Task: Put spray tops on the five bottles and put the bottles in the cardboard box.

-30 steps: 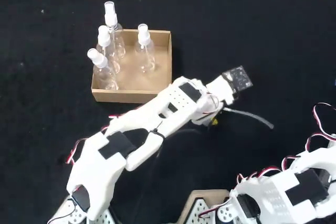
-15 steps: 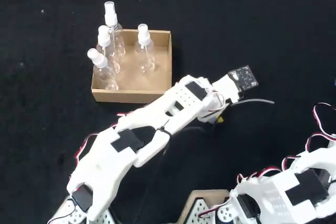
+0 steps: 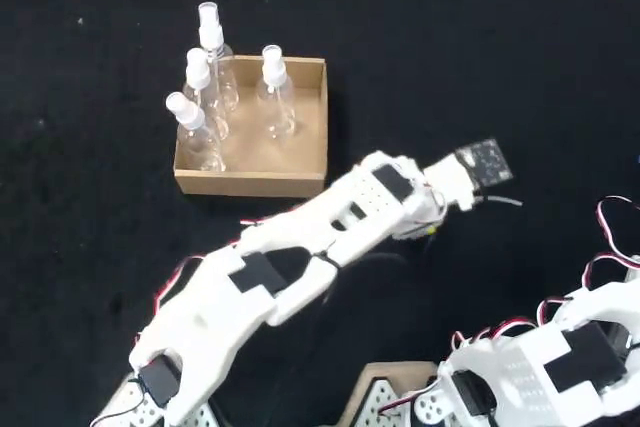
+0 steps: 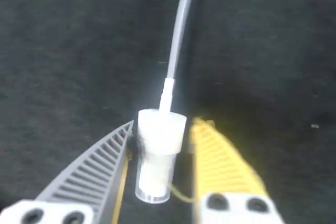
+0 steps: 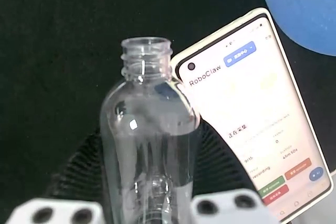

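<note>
Capping the fifth: left fingers (image 4: 220, 166) closing on the spray top (image 4: 157, 150), tube (image 4: 178, 35) pointing away, over the counter (image 3: 500, 67) right of the box (image 3: 250, 184); right fingers (image 5: 79, 166) closed round the open bottle (image 5: 149, 129). Four capped bottles (image 3: 275, 87) boxed. Next: line the tube over the neck (image 5: 146, 51), feed in, seat.

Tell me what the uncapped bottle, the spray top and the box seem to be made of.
Bottle: probably clear glossy plastic; the background shows through it and highlights glint on it.
Spray top: white, slightly translucent plastic, with a thin, flexible-looking tube.
Box: matte brown cardboard, with a dull surface and plain cut edges.
</note>
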Motion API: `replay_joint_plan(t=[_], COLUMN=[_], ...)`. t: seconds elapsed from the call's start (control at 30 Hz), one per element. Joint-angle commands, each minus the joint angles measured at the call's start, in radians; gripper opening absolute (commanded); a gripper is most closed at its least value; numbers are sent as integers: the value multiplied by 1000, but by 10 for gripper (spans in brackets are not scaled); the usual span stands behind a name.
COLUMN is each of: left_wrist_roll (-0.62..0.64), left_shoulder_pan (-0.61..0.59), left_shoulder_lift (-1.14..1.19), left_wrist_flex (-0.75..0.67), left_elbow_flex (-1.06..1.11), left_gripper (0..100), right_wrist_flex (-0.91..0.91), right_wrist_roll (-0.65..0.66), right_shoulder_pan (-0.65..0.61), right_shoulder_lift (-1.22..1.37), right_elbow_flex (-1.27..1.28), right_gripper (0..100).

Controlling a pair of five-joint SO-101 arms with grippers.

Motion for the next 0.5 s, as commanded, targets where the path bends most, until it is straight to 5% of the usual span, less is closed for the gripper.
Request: replay_joint_plan(t=[0.0, 0.37, 0.47], left_wrist_roll=[-8, -5, -5], left_shoulder_pan=[10, -45, -45], left_shoulder_lift=[-49, -219, -275], left_wrist_flex=[160, 580, 582], left_elbow_flex=[-76, -64, 77], left_gripper=[93, 91, 91], right_wrist_flex=[8, 51, 84], right_wrist_roll=[2, 2, -3], right_shoulder_pan=[15, 12, -6], right_shoulder_lift=[-2, -10, -10], right_elbow_flex=[-65, -88, -113], right_gripper=[21, 21, 21])
